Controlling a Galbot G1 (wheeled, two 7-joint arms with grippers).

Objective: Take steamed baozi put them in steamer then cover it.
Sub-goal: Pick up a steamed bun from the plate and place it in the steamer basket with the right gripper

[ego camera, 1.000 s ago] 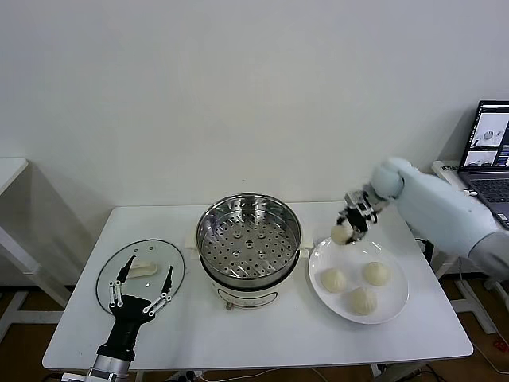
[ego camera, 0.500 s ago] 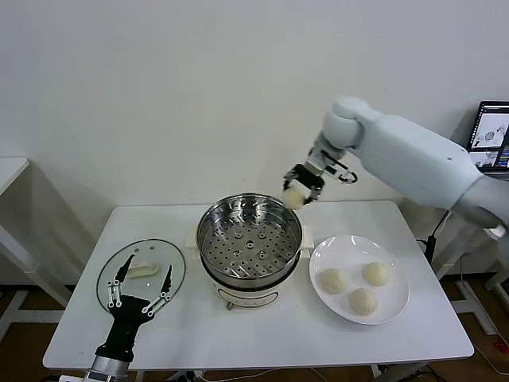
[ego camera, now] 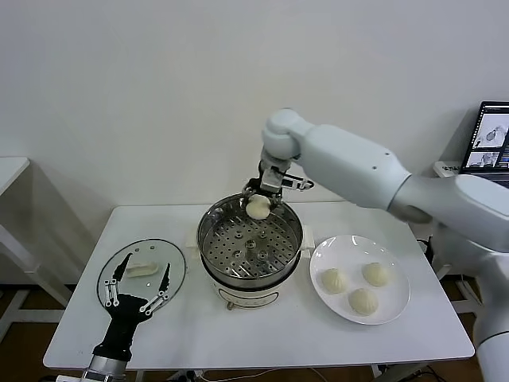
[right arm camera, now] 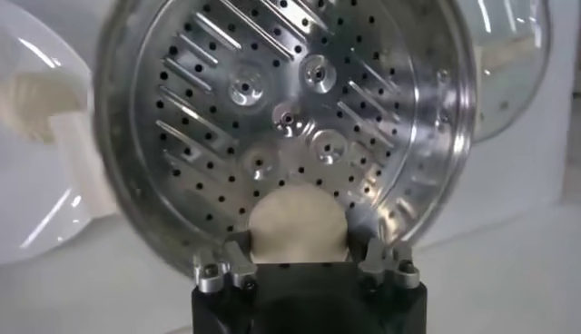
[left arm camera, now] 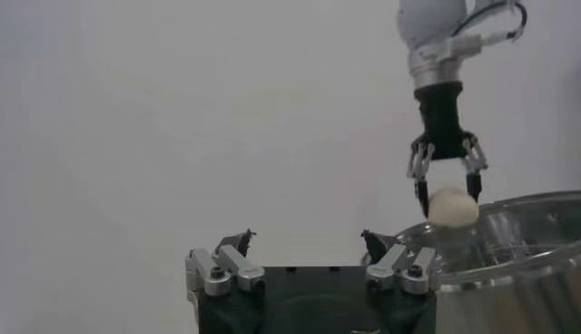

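Above the far rim of the steamer (ego camera: pixel 250 239), the right gripper (ego camera: pixel 260 201) points straight down, its fingers around one steamed baozi (ego camera: pixel 258 208) over the perforated tray. Three more buns (ego camera: pixel 355 286) sit on the white plate (ego camera: pixel 395 309). Near the glass lid (ego camera: pixel 140 270) on the table (ego camera: pixel 278 338), the left gripper (ego camera: pixel 141 285) waits, fingers spread wide.

A lab-style test room was suggested: a plain white wall (ego camera: pixel 159 95) was seen behind a white folding table (ego camera: pixel 262 326), and an open laptop (ego camera: pixel 487 143) was placed on a side desk at the right.
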